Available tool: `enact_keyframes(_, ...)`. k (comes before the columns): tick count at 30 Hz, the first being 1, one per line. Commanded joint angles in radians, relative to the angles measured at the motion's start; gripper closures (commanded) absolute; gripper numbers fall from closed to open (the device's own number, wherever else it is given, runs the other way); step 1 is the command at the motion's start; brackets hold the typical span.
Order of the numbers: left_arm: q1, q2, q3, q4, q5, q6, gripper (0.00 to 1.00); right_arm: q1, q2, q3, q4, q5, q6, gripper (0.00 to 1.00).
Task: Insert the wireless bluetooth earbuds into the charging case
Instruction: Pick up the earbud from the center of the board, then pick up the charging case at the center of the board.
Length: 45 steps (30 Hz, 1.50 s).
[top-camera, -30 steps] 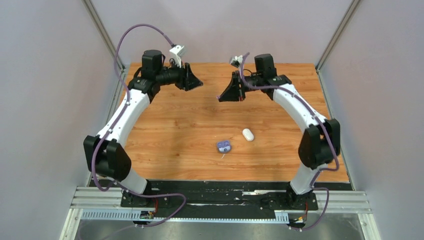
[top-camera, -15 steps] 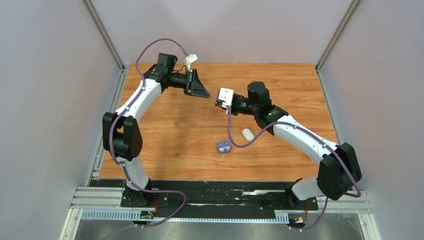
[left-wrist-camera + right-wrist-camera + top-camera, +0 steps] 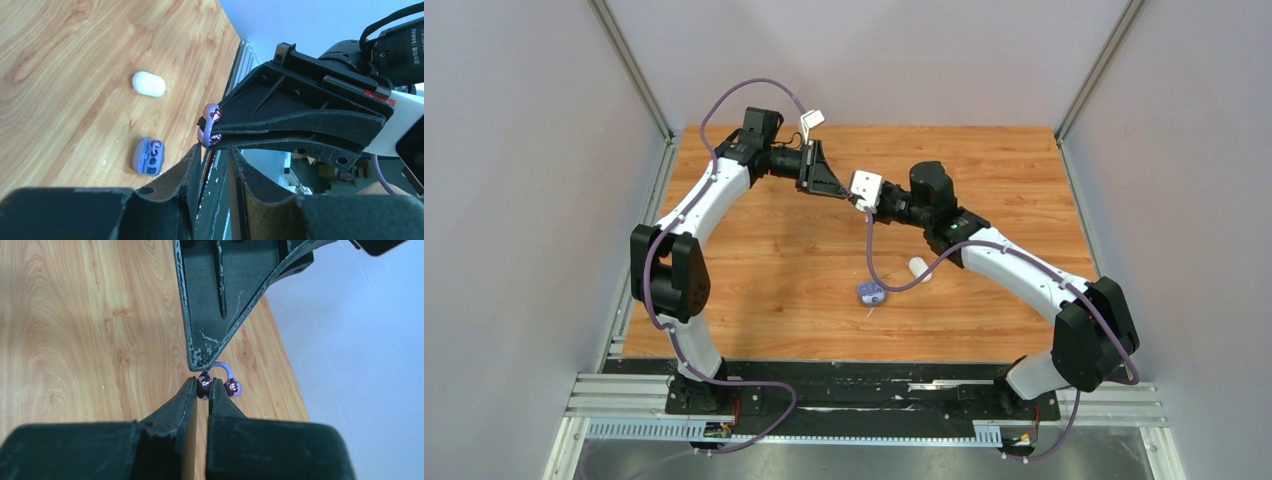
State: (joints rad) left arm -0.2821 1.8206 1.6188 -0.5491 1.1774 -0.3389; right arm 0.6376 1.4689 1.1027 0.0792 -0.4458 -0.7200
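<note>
Purple earbuds (image 3: 231, 387), two dark beads joined by a lilac loop, are pinched in the closed tips of the right claw (image 3: 203, 385), held aloft well above the wooden counter (image 3: 60, 75). The left claw (image 3: 215, 155), jaws slightly parted and empty, noses in just beside them, apparently for a handover or regrip. Below, the open purple case (image 3: 148, 156) waits near a shut white case (image 3: 148, 83).

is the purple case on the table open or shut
Open. The small purple pebble-shaped charging case lies with its lid folded back, its inner sockets showing in the left wrist view.
</note>
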Motion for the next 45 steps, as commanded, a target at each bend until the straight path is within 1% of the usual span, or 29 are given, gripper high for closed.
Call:
enact_keyframes(1, -0.006, -0.013, 0.039, 0.035, 0.015, -0.014, 0.7, 0.011, 0.002, 0.051, 0.018, 0.01, 0.004, 1.0)
enact_keyframes(5, -0.006, -0.006, 0.039, 0.046, -0.016, -0.021, 0.71, 0.016, -0.001, 0.049, 0.01, 0.007, 0.005, 1.0)
enact_keyframes(12, -0.006, -0.002, 0.043, 0.07, -0.03, -0.034, 0.74, 0.026, -0.007, 0.046, -0.01, 0.002, 0.014, 1.0)
enact_keyframes(16, -0.006, 0.002, 0.043, 0.078, -0.018, -0.038, 0.8, 0.028, -0.003, 0.049, -0.01, 0.006, 0.017, 1.0)
enact_keyframes(19, -0.006, 0.004, 0.043, 0.082, -0.005, -0.037, 0.88, 0.028, 0.001, 0.052, -0.01, 0.011, 0.02, 1.0)
enact_keyframes(22, -0.006, 0.007, 0.044, 0.084, -0.003, -0.041, 0.91, 0.028, 0.005, 0.054, -0.01, 0.015, 0.019, 1.0)
enact_keyframes(25, -0.005, 0.01, 0.047, 0.076, -0.005, -0.038, 0.92, 0.028, 0.009, 0.055, -0.011, 0.019, 0.02, 1.0)
enact_keyframes(28, -0.005, 0.014, 0.049, 0.076, -0.006, -0.04, 1.0, 0.028, 0.012, 0.056, -0.014, 0.02, 0.021, 1.0)
enact_keyframes(29, -0.005, 0.015, 0.05, 0.075, -0.007, -0.039, 1.0, 0.028, 0.016, 0.059, -0.019, 0.019, 0.021, 1.0)
enact_keyframes(30, -0.006, 0.015, 0.052, 0.072, -0.008, -0.037, 1.0, 0.028, 0.019, 0.064, -0.028, 0.015, 0.024, 0.97)
enact_keyframes(31, -0.005, 0.015, 0.053, 0.07, -0.008, -0.034, 1.0, 0.028, 0.024, 0.07, -0.041, 0.01, 0.031, 0.91)
enact_keyframes(32, -0.005, 0.016, 0.056, 0.062, -0.009, -0.026, 1.0, 0.028, 0.028, 0.079, -0.057, 0.005, 0.044, 0.83)
enact_keyframes(33, -0.005, 0.017, 0.06, 0.053, -0.012, -0.019, 1.0, 0.028, 0.032, 0.089, -0.071, 0.0, 0.054, 0.78)
enact_keyframes(34, -0.005, 0.021, 0.072, 0.028, -0.021, 0.003, 1.0, 0.027, 0.033, 0.104, -0.121, -0.007, 0.065, 0.75)
enact_keyframes(37, -0.003, 0.027, 0.108, -0.032, -0.046, 0.085, 1.0, 0.015, 0.015, 0.124, -0.208, -0.056, 0.104, 0.69)
enact_keyframes(40, -0.001, 0.034, 0.132, -0.111, -0.073, 0.155, 1.0, -0.004, -0.037, 0.108, -0.258, -0.104, 0.12, 0.66)
enact_keyframes(41, 0.001, 0.036, 0.146, -0.134, -0.079, 0.206, 1.0, -0.008, -0.056, 0.101, -0.27, -0.113, 0.121, 0.65)
enact_keyframes(44, 0.004, 0.054, 0.186, -0.28, -0.112, 0.332, 1.0, -0.031, -0.115, 0.085, -0.302, -0.142, 0.147, 0.62)
enact_keyframes(45, 0.004, 0.062, 0.214, -0.312, -0.117, 0.405, 1.0, -0.045, -0.131, 0.079, -0.308, -0.158, 0.17, 0.6)
